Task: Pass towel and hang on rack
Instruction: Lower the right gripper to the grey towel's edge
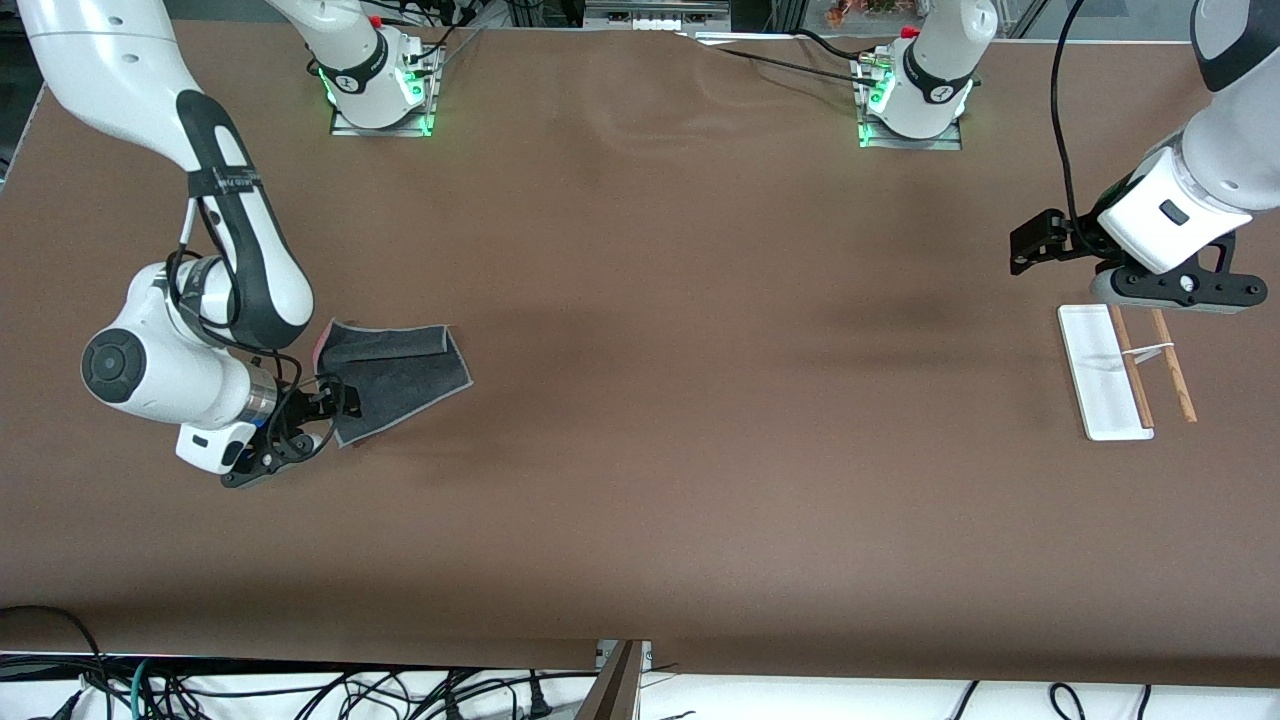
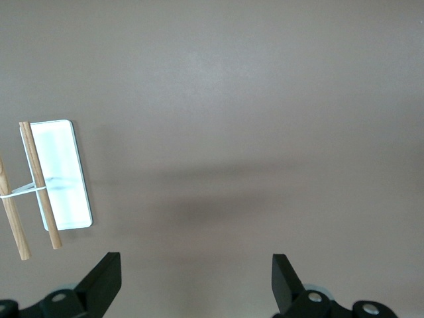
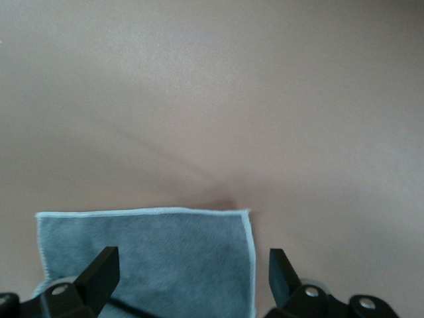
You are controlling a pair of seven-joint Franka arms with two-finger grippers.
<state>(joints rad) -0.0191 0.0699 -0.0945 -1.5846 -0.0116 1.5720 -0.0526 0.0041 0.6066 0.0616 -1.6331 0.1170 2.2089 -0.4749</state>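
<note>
We saw one small dark grey cloth towel with a pale stitched edge [image 1: 400,375] lying flat at the right arm's end of the brown tabletop [image 1: 650,400], its long axis running across the tabletop toward the left arm's end. The right pincer [image 1: 300,440] hung over its nearer edge, fingers apart. One white-based rack with two thin wooden rods [image 1: 1120,370] stood at the left arm's end, rods running toward the front camera. The left pincer [image 1: 1040,245] hovered near it, fingers apart. We read no writing.

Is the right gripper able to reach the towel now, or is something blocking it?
Probably yes. The right gripper hangs open right over the towel, which lies flat with nothing on it. The left gripper waits near the rack.
</note>
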